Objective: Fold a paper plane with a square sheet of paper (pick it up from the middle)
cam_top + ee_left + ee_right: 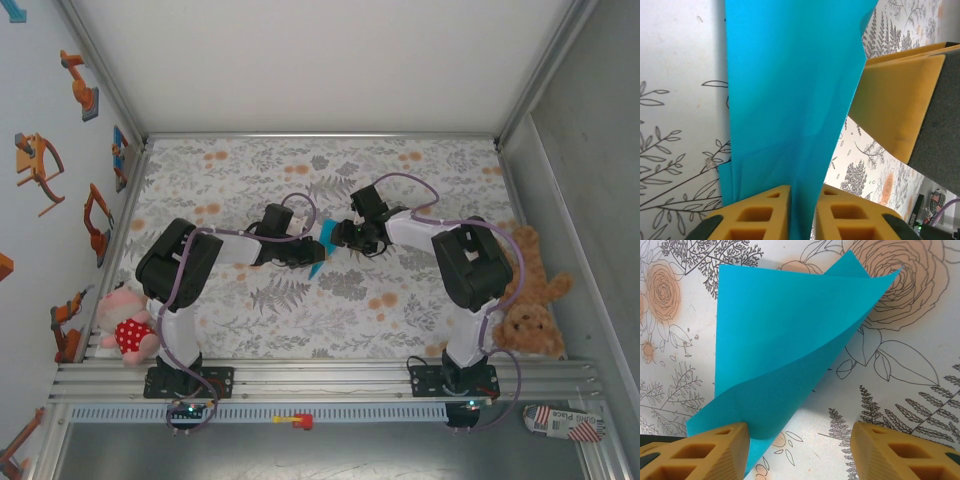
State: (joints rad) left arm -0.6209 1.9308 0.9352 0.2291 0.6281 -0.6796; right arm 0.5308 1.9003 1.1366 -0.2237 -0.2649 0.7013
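One sheet [318, 252], turquoise, sits mid-surface [400, 300] between the tips of my two arms. It is curled over on itself, not flat.

Left pincer [803, 192]: its two fingers are drawn together with the sheet's edge pinched between them; the sheet rises up from the pinch.

Right pincer [799, 430]: its two fingers stand well apart. One finger touches a lower corner of the sheet; the other is clear of it, over bare floral cloth.

Two plush toys: one pink [128, 325] at the left edge, one brown [525, 300] at the right.
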